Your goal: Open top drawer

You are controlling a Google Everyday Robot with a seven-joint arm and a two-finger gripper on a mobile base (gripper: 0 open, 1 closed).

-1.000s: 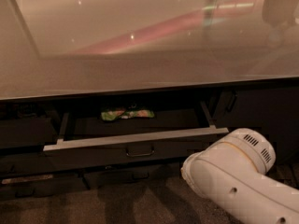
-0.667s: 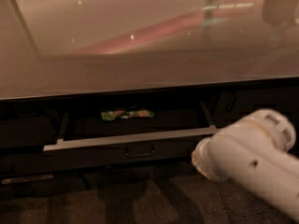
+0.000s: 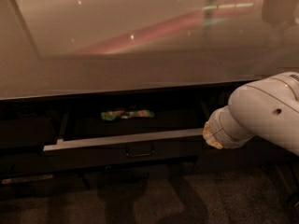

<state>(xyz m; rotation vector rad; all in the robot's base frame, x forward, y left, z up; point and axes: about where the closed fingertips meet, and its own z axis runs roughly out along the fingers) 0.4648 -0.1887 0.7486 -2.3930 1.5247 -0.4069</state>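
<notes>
Dim, warm light falls on a long counter [image 3: 140, 69] whose pale, glossy top fills the upper half of the view. A pink streak of reflection [image 3: 163, 27] crosses it on a slant, with a few small bright glints around it. Below the counter's front edge the cabinet is dark, and the floor [image 3: 187, 199] in front of it is a dull grey-brown with soft shadows.

The top drawer [image 3: 121, 140] sits just under the counter, left of centre, and stands pulled out toward the camera. The upper edge of its long flat front catches the light as a pale strip running from the left up to the right. A small dark bar handle [image 3: 139, 150] hangs at the middle of that front. Inside, near the back of the dark drawer, lies a crumpled green wrapper [image 3: 127, 114] with a light patch on it. Any print on it is too small to read.

From the right edge a thick white robot arm [image 3: 261, 111] reaches in, and its rounded, tan-tinted end is just beside the right end of the drawer front. I cannot tell whether it touches. I cannot make out the claw, so I cannot tell whether it is open or closed
</notes>
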